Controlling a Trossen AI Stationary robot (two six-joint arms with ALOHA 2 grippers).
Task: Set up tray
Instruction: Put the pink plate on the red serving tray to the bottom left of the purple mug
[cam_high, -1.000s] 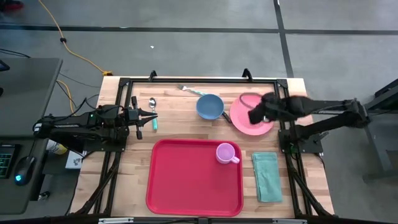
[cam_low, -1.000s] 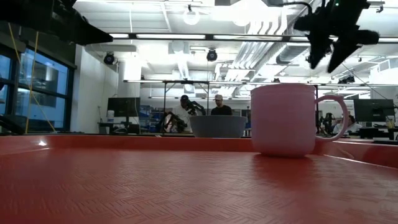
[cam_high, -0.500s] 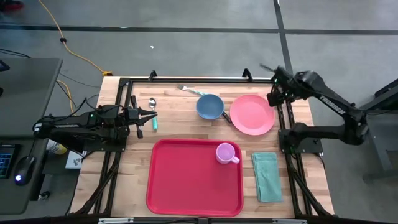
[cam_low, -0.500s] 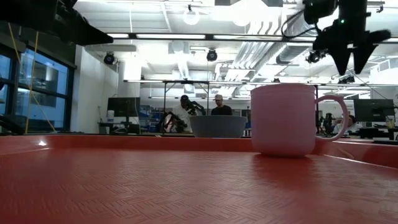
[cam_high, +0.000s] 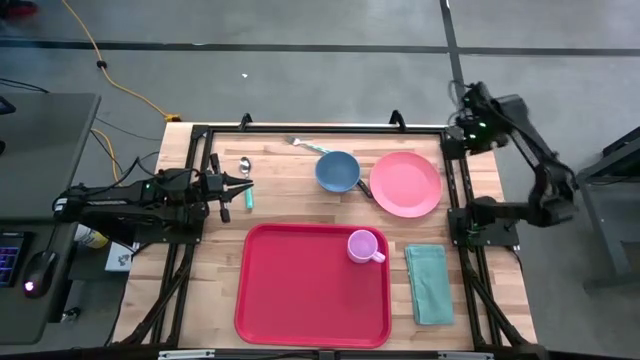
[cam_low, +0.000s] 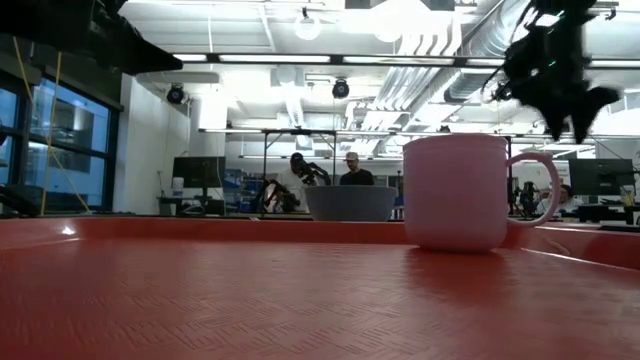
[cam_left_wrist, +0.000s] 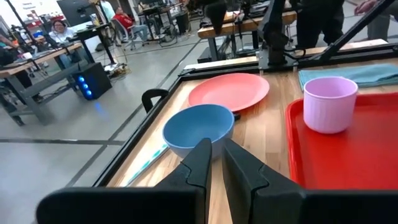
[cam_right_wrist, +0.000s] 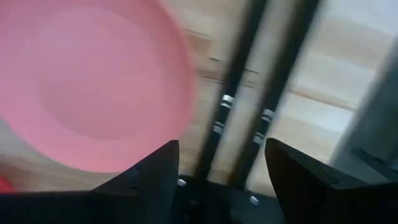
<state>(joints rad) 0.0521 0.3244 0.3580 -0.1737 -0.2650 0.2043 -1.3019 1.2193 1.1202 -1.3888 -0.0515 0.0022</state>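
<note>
**Q:** Status of the right arm?

**A:** My right gripper (cam_high: 462, 128) has pulled back from over the round salmon-pink plastic plate (cam_high: 406, 184) within the last second. It now hangs at the far right corner of the wooden desk (cam_high: 290, 190), above the black frame rail, fingers partly open and holding nothing. The plate lies where it was, on the desk and off the tray.

**Q:** And the tray?

**A:** The large flat red plastic rectangular tray (cam_high: 300, 290) sits at the near middle of the desk. Only the pale pink ribbed plastic cup (cam_high: 364, 246) stands on it, in the far right corner. Cup and tray are unmoved.

**Q:** What remains off the tray?

**A:** The round blue plastic bowl (cam_high: 338, 171) just beside the plate, the folded teal cloth napkin (cam_high: 429, 283) to the tray's right, and a metal spoon (cam_high: 244, 167) on the far left.

**Q:** Left arm?

**A:** My left gripper (cam_high: 243, 186) waits at the left edge near the spoon, fingers nearly pressed together on nothing.

**Q:** Reading?

**A:** The retreat left the plate ungrasped. I judge the setup early: one item placed, several to go.
</note>
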